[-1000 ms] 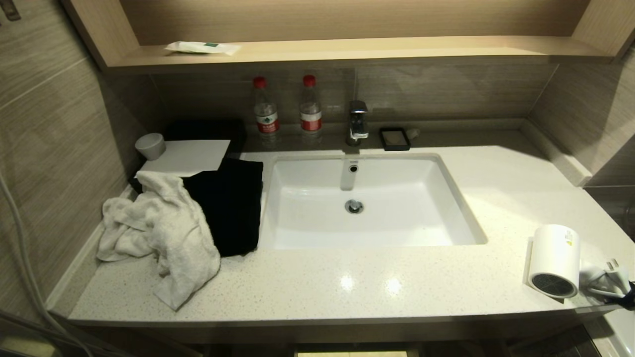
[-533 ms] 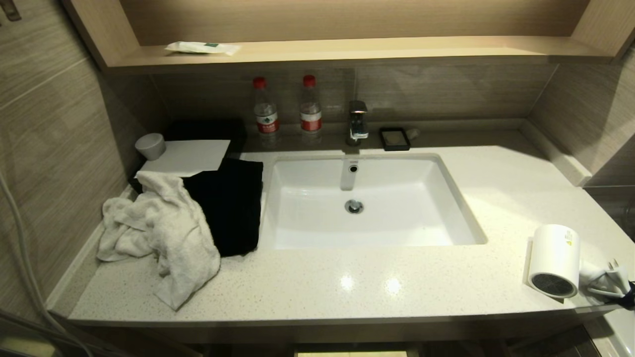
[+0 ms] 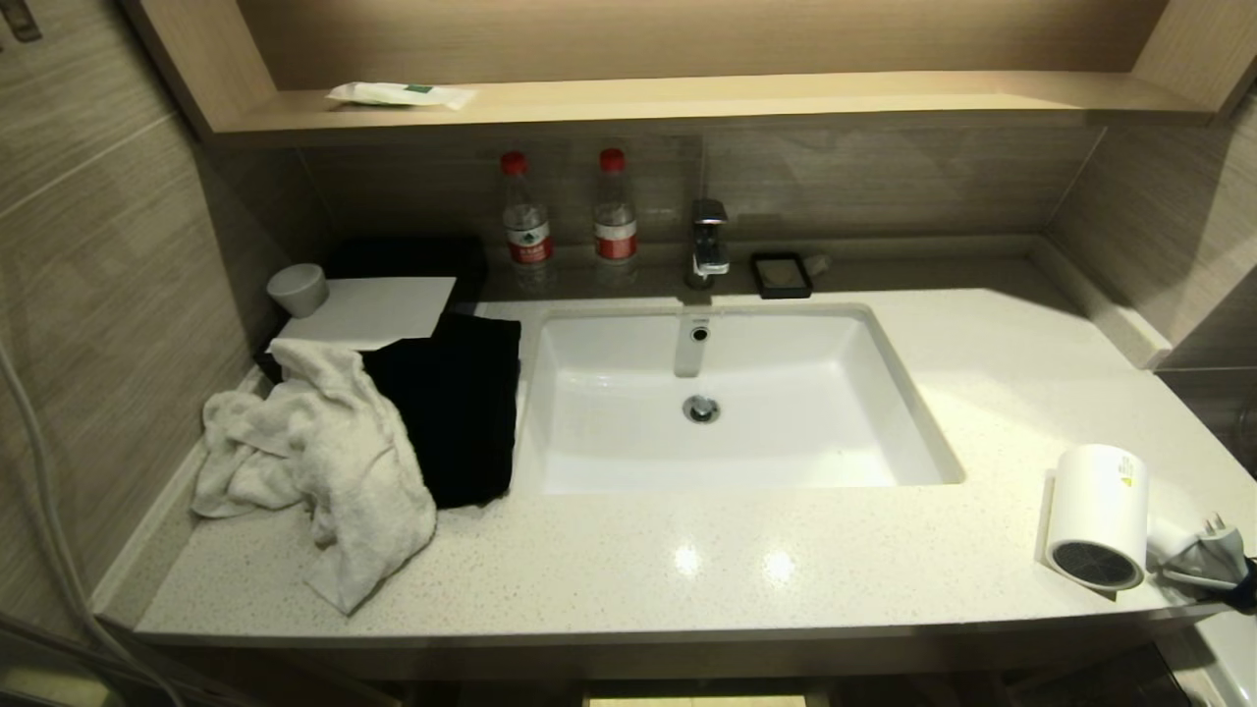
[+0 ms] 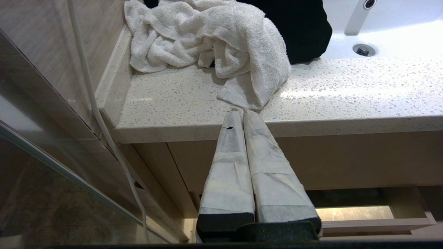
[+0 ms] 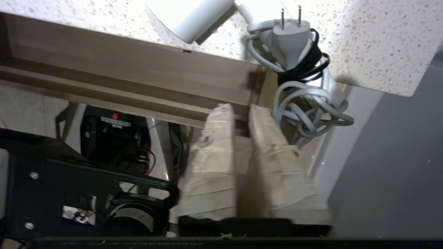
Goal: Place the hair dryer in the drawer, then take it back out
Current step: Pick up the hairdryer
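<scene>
While the counter (image 3: pixel 628 570), sink (image 3: pixel 727 393) and towel (image 3: pixel 314 462) sit just as they did a second ago, the change is tiny: over by the dryer (image 3: pixel 1098 516) at the counter's right front corner, the plug (image 3: pixel 1210 558) has shifted a touch and sits lower against the cord now. The dryer itself lies on its side, grey grille facing the front edge, not budged. Neither arm shows from the head. Just past the counter's front edge, the right gripper (image 5: pixel 240 110) points nearly straight down, its taped fingers (image 5: pixel 216 138) parted by a narrow gap, pinching nothing. The dryer's barrel rests on top, above and well apart from those tips; the coiled cord (image 5: pixel 308 107) dangles over the edge just beside them. Left gripper (image 4: pixel 242 112) hangs by the front edge near the towel, fingers pressed together.
</scene>
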`<state>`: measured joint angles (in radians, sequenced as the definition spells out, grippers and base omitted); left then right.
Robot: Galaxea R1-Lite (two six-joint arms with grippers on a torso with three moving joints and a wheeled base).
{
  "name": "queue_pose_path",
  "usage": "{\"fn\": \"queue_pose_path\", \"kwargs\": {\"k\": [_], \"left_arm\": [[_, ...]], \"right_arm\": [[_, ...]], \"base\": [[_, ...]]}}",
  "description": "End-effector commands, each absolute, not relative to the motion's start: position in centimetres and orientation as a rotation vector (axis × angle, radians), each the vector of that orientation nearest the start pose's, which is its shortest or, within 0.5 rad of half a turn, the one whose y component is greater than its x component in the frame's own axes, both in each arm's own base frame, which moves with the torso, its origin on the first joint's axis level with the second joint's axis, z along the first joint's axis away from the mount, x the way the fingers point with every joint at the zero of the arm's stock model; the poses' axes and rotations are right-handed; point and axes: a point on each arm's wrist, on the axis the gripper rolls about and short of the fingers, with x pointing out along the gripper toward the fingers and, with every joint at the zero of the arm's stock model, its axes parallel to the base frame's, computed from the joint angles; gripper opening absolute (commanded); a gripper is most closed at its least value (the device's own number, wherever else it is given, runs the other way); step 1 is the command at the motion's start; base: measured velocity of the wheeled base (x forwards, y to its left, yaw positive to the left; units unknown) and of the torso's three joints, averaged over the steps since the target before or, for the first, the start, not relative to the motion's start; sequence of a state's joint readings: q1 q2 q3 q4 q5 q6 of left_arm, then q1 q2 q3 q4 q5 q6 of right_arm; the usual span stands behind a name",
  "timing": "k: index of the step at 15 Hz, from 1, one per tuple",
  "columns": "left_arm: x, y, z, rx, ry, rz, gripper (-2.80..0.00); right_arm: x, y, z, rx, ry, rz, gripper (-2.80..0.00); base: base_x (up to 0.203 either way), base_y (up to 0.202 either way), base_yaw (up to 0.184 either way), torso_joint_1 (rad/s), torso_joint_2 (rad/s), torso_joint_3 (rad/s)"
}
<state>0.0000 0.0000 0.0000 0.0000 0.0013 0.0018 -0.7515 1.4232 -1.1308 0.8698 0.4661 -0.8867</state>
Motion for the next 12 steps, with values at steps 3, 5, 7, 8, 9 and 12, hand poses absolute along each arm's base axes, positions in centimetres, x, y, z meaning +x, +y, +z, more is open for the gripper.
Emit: {"fn": "queue_pose_path", "kwargs": {"k": [3,5,7,8,9,12], "left_arm": [[-2.3,0.0,7.5,0.002,-0.002,0.002,-2.8],[-2.3,0.0,7.5,0.002,0.0,0.002,-2.8],[-2.3,0.0,7.5,0.002,-0.002,0.002,-2.8],[-2.3,0.0,7.5,0.002,0.0,0.002,-2.8],[-2.3,0.0,7.5,0.002,0.0,0.002,-2.8],[-2.3,0.0,7.5,0.001,0.0,0.002,-2.8]], "right_arm": [[15.4,-13.4,21.3,-0.18,0.995,0.25,0.0],[16.0,-14.0,21.1,-0.261,0.99,0.307,0.0],[17.0,-15.0,20.5,-0.297,0.997,0.358,0.0],[17.4,-15.3,20.4,-0.319,0.998,0.387,0.0],[17.6,-15.5,20.3,-0.332,1.0,0.416,0.0],[18.3,-16.2,19.9,-0.325,1.022,0.49,0.0]], "base": [[0.0,0.0,0.0,0.0,0.0,0.0],[0.0,0.0,0.0,0.0,0.0,0.0],[0.0,0.0,0.0,0.0,0.0,0.0],[0.0,0.0,0.0,0.0,0.0,0.0],[0.0,0.0,0.0,0.0,0.0,0.0],[0.0,0.0,0.0,0.0,0.0,0.0]]}}
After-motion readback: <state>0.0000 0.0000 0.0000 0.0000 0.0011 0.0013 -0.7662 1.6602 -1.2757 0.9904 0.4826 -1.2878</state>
